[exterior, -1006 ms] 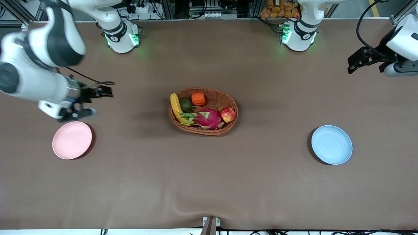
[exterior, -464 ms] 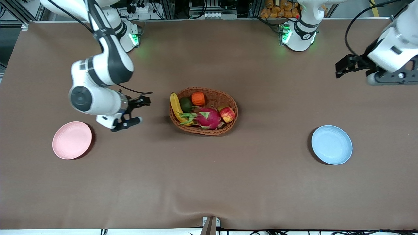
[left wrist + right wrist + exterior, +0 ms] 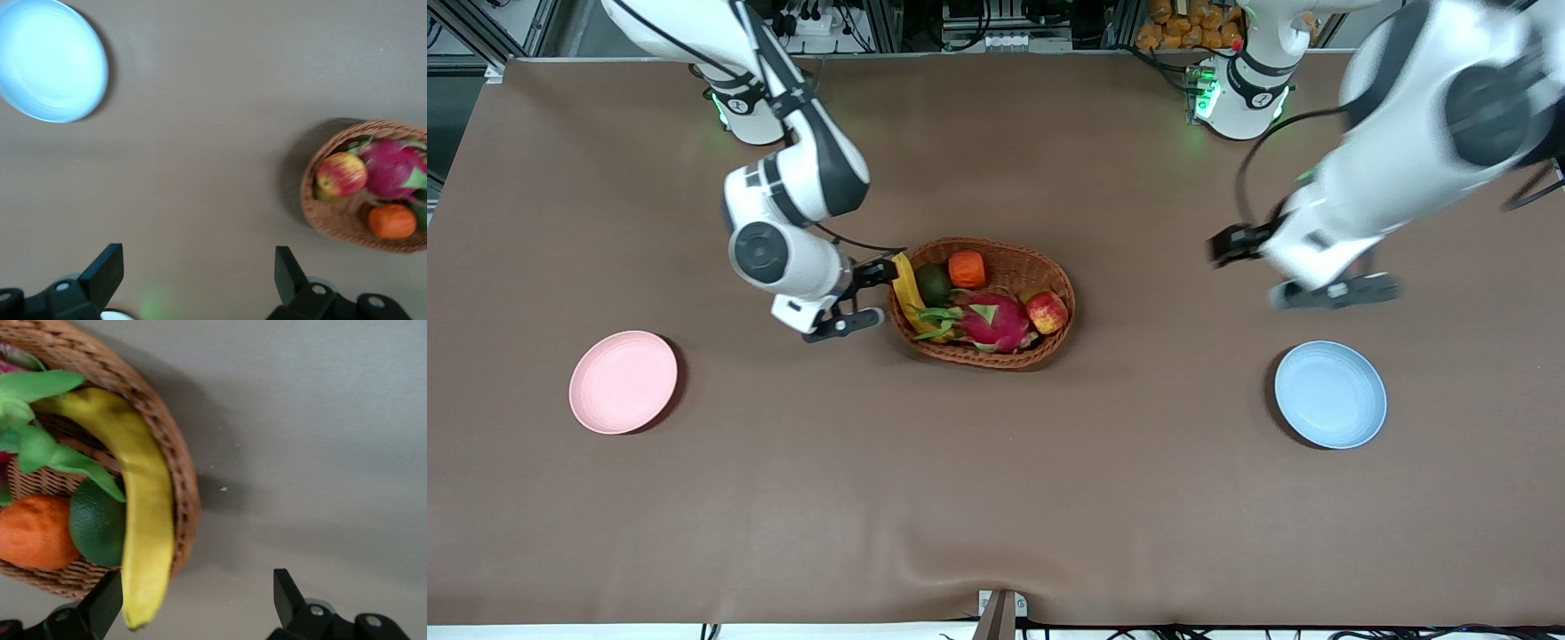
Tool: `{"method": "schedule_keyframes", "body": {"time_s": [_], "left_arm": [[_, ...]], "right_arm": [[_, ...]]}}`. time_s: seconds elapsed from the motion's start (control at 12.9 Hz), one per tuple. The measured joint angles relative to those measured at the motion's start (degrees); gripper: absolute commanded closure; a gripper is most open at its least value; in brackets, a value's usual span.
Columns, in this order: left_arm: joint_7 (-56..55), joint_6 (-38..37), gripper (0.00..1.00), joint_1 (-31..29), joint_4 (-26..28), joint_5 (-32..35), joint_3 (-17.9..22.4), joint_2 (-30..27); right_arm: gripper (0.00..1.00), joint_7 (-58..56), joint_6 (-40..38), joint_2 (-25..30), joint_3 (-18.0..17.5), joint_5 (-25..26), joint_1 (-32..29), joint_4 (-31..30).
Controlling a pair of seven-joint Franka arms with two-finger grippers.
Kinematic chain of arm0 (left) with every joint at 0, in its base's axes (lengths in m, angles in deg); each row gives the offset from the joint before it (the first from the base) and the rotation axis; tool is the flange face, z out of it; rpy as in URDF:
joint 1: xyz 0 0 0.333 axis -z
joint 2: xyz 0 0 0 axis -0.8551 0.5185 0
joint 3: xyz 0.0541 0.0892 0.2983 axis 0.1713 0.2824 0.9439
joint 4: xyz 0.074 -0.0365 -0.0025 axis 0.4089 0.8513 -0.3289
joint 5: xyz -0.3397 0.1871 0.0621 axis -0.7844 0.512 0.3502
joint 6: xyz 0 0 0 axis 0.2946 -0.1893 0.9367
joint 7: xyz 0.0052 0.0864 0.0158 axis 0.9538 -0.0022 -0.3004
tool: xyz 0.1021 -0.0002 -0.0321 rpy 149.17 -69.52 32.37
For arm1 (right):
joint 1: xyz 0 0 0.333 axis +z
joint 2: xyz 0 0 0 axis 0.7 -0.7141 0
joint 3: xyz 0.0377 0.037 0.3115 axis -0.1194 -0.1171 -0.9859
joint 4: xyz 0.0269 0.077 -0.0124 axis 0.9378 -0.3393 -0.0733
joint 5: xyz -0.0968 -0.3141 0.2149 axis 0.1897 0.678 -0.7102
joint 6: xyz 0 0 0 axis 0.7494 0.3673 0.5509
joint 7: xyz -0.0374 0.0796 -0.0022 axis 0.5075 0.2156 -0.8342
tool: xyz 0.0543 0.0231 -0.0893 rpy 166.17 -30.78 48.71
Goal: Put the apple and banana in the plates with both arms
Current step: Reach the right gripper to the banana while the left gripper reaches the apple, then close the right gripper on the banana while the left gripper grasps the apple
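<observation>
Right claw [image 3: 869, 295]: wide open, empty, beside basket [image 3: 996, 356] for banana [image 3: 907, 289]. Left claw [image 3: 1272, 271]: open, empty, over counter [image 3: 996, 489], apple [image 3: 1047, 311] uncollected.

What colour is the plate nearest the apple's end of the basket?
Light blue; it shows best in the front view.

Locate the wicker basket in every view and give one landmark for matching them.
Front view: wicker basket at the table's middle, between both plates.
Left wrist view: its apple end shows at the picture's edge.
Right wrist view: its banana end fills one corner.
Shared landmark: the orange ridged fruit.
</observation>
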Motion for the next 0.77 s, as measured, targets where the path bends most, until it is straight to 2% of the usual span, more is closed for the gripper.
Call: {"method": "schedule_keyframes", "body": {"time_s": [0.54,0.77], "left_arm": [[-23.6,12.7,0.00,10.6,0.9,0.0,-0.1,11.5],[-29.8,16.3,0.00,12.1,0.9,0.0,-0.1,14.4]], "right_arm": [[0.02,3.0,4.0,-3.1,0.1,-0.1,3.1,-0.4],[0.45,5.2,4.5,-3.4,0.1,-0.1,4.4,-0.4]]}}
